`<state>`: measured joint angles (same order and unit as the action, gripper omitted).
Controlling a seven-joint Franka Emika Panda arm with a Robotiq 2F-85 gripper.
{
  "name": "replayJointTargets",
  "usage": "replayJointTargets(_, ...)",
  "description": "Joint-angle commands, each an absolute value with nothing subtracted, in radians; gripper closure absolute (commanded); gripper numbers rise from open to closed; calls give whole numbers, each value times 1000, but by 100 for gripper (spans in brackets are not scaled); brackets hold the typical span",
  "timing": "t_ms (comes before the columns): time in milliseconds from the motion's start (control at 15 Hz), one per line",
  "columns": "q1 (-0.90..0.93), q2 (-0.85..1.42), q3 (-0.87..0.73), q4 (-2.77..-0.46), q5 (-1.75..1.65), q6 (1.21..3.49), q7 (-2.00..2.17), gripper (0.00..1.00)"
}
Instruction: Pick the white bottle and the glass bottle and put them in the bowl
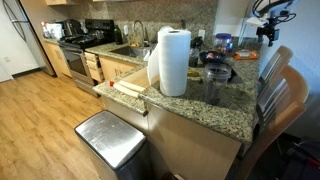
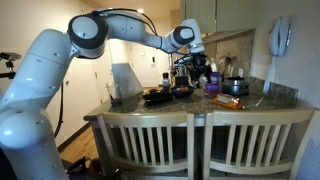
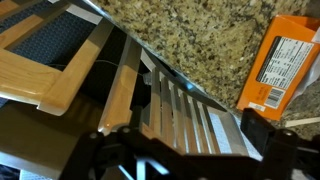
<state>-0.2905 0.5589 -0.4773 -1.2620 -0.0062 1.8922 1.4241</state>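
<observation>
My gripper (image 3: pixel 190 150) is open and empty, its two dark fingers spread wide at the bottom of the wrist view. It hangs high above the counter edge and the chair backs, and shows in both exterior views (image 1: pixel 267 30) (image 2: pixel 197 48). A dark bowl (image 2: pixel 157 97) sits on the granite counter (image 3: pixel 200 40), seen in an exterior view (image 1: pixel 218 72). A clear glass vessel (image 1: pixel 213 86) stands near the paper towel roll. A white container (image 1: pixel 151 66) shows partly behind the roll. I cannot pick out the white bottle or the glass bottle for certain among the small items.
A tall paper towel roll (image 1: pixel 174 62) stands on the counter. An orange box (image 3: pixel 285 60) lies near the counter edge, also in an exterior view (image 2: pixel 228 101). Wooden chairs (image 2: pixel 195 140) line the counter. A metal bin (image 1: pixel 110 137) stands on the floor.
</observation>
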Motion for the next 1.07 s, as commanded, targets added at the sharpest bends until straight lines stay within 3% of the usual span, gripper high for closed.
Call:
replayJointTargets(0,-291,559,-477,-1262,-6,1892,1424,0)
replayJointTargets(133,-326,541,-425,-1261,86,1936,1328,0)
replayJointTargets(667,-170,525,-301,-1231,93,1899,1135,0)
replayJointTargets(1000,-147,556,-330,-1212,78,1920,1227,0)
